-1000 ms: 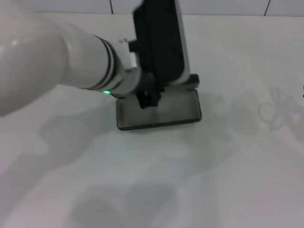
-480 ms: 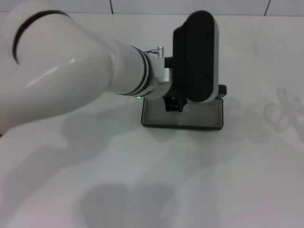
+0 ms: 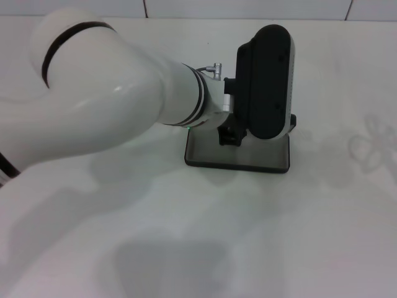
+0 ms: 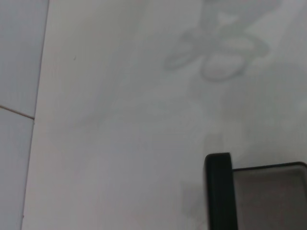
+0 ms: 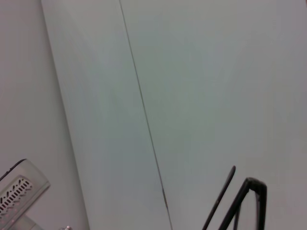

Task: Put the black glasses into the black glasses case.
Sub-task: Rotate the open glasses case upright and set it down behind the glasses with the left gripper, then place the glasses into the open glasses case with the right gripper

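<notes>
The left gripper (image 3: 228,135) is at the open black glasses case (image 3: 238,154), which is lying toward the desk's (image 3: 205,236) far edge; its fingers' state is unclear. The black glasses (image 5: 240,203) are showing only in the right wrist view.

Case sits open mid-table, left arm reaching over it

The black glasses case (image 3: 239,155) lies on the table (image 3: 186,236), lid up behind the tray; left hand (image 3: 228,135) is at the case, its fingers' state unclear.
</notes>
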{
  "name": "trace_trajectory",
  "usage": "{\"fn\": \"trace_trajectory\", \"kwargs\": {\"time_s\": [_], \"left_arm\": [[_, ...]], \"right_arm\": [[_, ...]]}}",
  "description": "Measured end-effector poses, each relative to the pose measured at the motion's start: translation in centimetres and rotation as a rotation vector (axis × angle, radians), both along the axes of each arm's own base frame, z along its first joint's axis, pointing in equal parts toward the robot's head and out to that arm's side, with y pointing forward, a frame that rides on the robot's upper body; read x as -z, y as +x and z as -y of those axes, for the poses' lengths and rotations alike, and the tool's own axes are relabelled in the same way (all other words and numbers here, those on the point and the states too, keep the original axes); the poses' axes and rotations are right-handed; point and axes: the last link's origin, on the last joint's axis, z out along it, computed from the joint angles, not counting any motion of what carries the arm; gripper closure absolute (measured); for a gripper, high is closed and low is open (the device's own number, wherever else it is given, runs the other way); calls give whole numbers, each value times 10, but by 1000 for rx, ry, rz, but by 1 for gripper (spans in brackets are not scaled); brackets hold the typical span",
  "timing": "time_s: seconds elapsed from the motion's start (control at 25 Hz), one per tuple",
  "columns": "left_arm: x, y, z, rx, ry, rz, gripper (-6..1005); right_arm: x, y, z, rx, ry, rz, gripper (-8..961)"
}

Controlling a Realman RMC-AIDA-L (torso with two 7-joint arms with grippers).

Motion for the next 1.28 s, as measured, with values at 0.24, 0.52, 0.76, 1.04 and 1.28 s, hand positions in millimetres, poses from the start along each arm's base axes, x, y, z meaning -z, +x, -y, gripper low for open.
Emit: {"fn": "trace_trajectory", "kwargs": {"time_s": [0.24, 0.52, 0.76, 1.04, 1.28], "left_arm": [[0, 1, 0, -35, 10, 15, 784], [-4, 6, 2, -49, 16, 34, 676], [-13, 9, 13, -91, 3, 32, 604], [-56, 44, 34, -117, 31, 301, 573], [-91, 61, 58, -159, -75, 698, 580]], "right_arm": [[0, 0, 0, 0, -1, -1, 865], [0, -1, 2, -12, -3, -7, 865], [0, -4, 3, -33, -8, -16, 865], [9, -13, -2, -74, -58, -6, 865], [29, -35, -13, -175, -134, 3, 865]]}}
